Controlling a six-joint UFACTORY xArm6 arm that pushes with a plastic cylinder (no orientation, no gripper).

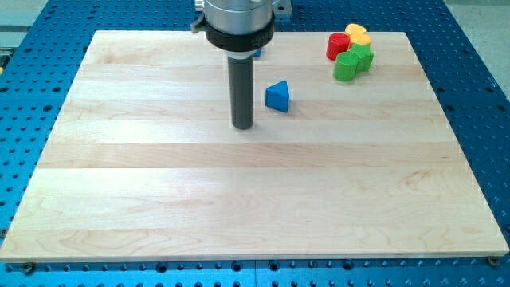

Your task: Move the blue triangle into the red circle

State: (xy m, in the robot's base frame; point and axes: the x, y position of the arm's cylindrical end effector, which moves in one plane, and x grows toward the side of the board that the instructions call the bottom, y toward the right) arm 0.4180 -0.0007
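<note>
My tip (242, 126) rests on the tabletop (239, 191), just left of the blue triangle (277, 96), apart from it. The red circle (338, 45) sits at the view's top right, touching a yellow block (358, 33) and 2 green blocks (347, 65). Another blue piece (257, 53), perhaps a block, peeks behind the rod. No fingers here, nothing held; no writing readable.

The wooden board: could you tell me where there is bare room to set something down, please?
The board is bare across its whole lower half and the view's left, below and left of my tip. The blue triangle sits just right of the tip. The top right corner is crowded: red block, yellow block, green block.
</note>
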